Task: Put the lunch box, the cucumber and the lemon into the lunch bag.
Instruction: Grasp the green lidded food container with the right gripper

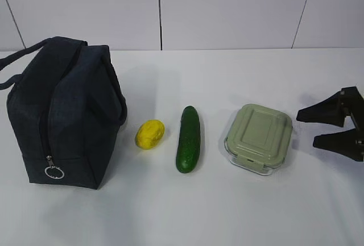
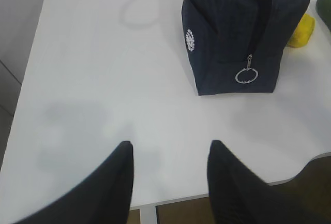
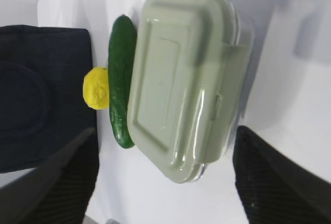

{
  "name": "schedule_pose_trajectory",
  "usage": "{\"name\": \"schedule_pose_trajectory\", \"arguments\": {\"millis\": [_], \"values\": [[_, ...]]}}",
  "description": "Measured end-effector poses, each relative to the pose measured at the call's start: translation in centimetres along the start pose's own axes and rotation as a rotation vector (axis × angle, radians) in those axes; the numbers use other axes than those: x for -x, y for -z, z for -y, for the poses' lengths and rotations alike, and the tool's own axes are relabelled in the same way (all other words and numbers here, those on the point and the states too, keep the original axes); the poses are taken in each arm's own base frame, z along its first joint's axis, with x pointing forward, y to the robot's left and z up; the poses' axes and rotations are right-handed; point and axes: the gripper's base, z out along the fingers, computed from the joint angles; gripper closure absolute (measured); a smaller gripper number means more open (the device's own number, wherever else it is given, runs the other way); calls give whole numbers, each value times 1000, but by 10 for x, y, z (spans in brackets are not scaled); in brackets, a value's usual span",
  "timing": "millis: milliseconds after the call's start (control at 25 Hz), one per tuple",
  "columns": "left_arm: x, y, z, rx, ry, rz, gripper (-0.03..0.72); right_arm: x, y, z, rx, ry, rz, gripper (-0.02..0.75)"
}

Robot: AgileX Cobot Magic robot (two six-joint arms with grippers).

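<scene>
We see the sage-lidded glass lunch box (image 1: 259, 138) right of the cucumber (image 1: 188, 139), lemon (image 1: 150, 134) and zipped navy lunch bag (image 1: 62, 115) on the tabletop (image 1: 227, 212), both our left gripper (image 2: 170, 182) and right gripper (image 3: 165, 177) spread empty.

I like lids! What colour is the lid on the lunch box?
Pale sage green. The lunch box lid shows best in the right wrist view.

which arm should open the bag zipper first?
Left, probably. The left gripper is open and faces the lunch bag, with the ring pull ahead and off to the right. The right gripper sits by the lunch box, far across.
</scene>
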Motion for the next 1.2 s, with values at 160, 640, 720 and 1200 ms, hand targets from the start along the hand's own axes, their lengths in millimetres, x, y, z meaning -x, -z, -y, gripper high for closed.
{"name": "schedule_pose_trajectory", "arguments": {"millis": [160,640,720,1200], "values": [[0,0,0,0,0,0,367,-2,-9,11,29,-60,-33,136],[0,0,0,0,0,0,367,-5,-30,35,87,-109,-56,136],[0,0,0,0,0,0,367,-4,-31,37,95,-107,-47,136],[0,0,0,0,0,0,367,-7,-41,48,140,-71,-47,139]]}}
